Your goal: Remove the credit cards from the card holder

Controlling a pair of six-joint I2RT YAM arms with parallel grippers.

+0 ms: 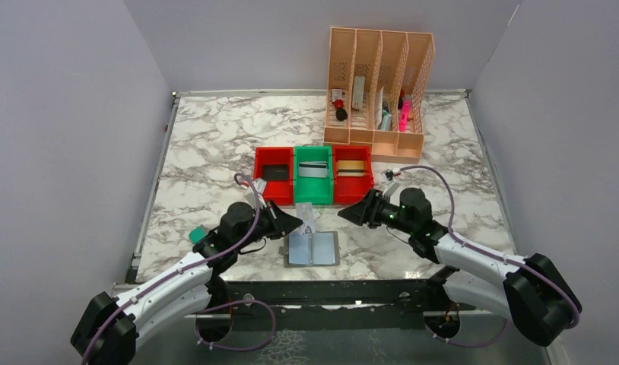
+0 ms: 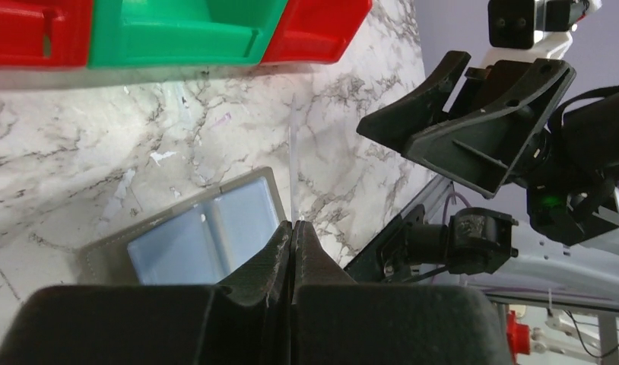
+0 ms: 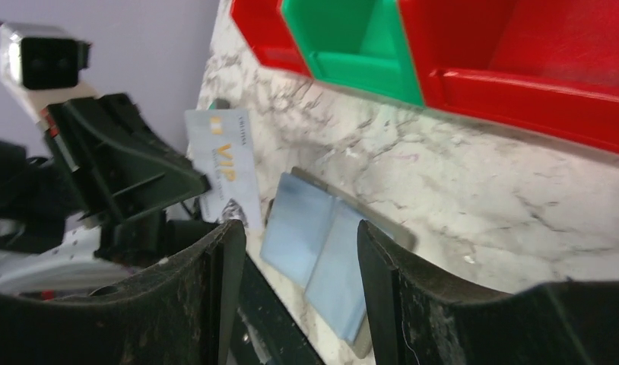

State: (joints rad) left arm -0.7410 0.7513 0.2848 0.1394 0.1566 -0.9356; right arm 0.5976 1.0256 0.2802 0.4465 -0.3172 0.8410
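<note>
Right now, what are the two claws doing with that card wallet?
Left gripper shut on a silver card, upright over the card holder. Right gripper open, empty, facing it. Holder lies open on table. Nothing blocking.

1 high rear camera looks down over the whole table (image 1: pixel 207 144). 2 close wrist cameras face each other, sharing the holder (image 1: pixel 314 249).

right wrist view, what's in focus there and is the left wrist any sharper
Right wrist: the card lettering reads, but the red bin and right fingers are soft. Left wrist: marble table and card holder crisp, left fingers dark and featureless.
</note>
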